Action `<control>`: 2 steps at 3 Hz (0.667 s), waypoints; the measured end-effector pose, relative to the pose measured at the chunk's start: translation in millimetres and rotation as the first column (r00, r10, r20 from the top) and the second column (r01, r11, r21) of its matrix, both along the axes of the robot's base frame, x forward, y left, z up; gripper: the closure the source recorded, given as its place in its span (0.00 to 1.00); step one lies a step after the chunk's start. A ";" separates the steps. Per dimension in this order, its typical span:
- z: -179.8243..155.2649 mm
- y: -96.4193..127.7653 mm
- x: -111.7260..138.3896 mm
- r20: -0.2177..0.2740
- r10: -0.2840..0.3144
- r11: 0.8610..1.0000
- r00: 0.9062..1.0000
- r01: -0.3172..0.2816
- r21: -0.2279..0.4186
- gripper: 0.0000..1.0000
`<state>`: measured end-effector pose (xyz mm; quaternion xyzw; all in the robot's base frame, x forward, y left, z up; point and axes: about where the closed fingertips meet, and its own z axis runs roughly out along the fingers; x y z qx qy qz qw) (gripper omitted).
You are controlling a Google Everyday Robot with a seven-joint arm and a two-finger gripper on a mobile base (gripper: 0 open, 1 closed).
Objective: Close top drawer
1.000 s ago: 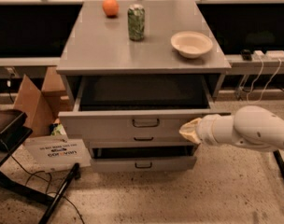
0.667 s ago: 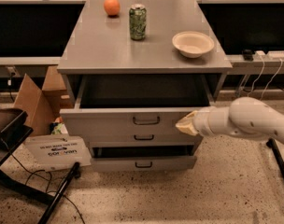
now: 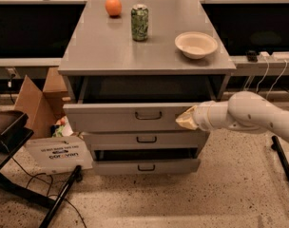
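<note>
The top drawer [image 3: 111, 117] is a wide grey metal drawer with a small dark wire handle [image 3: 148, 115] at its centre. It stands partly pulled out from the grey cabinet [image 3: 144, 51], with a dark gap above its front. My gripper [image 3: 184, 121] is at the end of the white arm [image 3: 249, 115] that comes in from the right. Its tip rests against the right part of the drawer's front panel, to the right of the handle.
An orange [image 3: 113, 6], a green can [image 3: 139, 22] and a white bowl [image 3: 196, 44] stand on the cabinet top. Two shorter drawers [image 3: 144, 139] sit below, the lowest [image 3: 145, 166] slightly out. A cardboard box [image 3: 33, 99] and a white sign [image 3: 56, 152] lie left.
The arm has moved left and inward against the drawer front. The top drawer has slid in, and the open gap above its front is narrower than before.
</note>
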<state>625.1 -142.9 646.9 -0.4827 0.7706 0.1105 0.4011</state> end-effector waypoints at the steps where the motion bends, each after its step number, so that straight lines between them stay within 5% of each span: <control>1: 0.3 0.6 0.5 0.002 0.001 1.000 1.000 -0.001 0.001 1.00; 2: 0.3 0.7 0.5 0.002 0.001 1.000 1.000 -0.001 0.001 0.82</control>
